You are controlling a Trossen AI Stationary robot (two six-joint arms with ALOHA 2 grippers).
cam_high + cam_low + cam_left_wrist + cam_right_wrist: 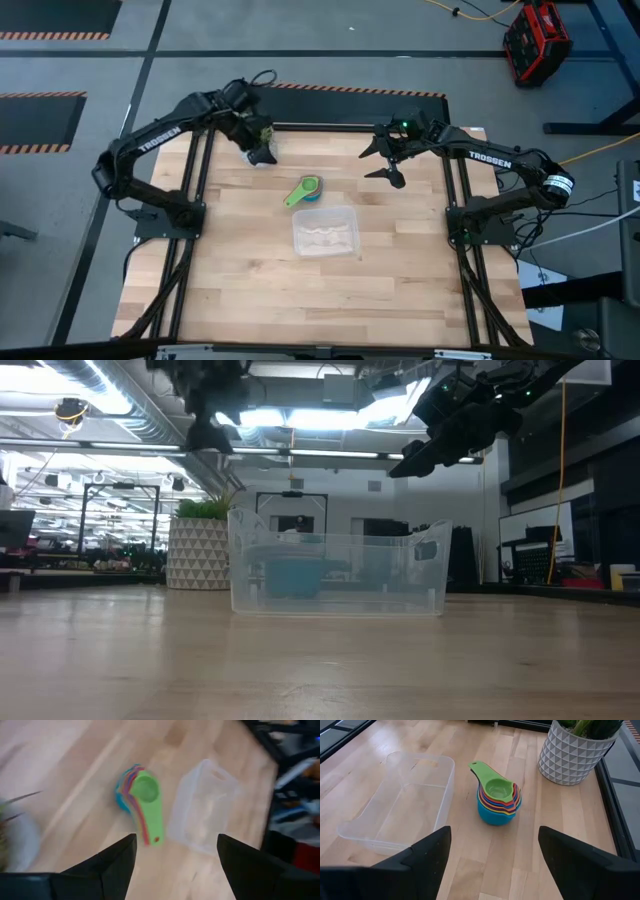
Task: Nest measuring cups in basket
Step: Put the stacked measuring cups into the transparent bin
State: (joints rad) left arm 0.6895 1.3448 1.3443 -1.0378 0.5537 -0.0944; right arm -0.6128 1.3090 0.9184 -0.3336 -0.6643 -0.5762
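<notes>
You are looking at a wooden counter [250, 290] with both arms raised above its far half. The cups [497, 800] stand as one nested stack directly on the counter, near its middle, not in the basket. The green cup is on top with its flat handle sticking out; orange, red and yellow rims show beneath it, and a blue cup sits at the bottom. The basket [400, 802] lies just beside the stack, on the side nearer the front edge of the counter, upright and close to the cups without clearly touching them. From the low view you see the blue cup only through the basket's clear walls.

Your left gripper [262, 152] hangs in the air over the far left part of the counter, above a potted plant [577, 750] in a white patterned pot. Its fingers are spread apart and grasp nothing. Your right gripper [388, 165] hangs in the air over the far right part, well apart from the cups, its fingers likewise spread wide and released.
</notes>
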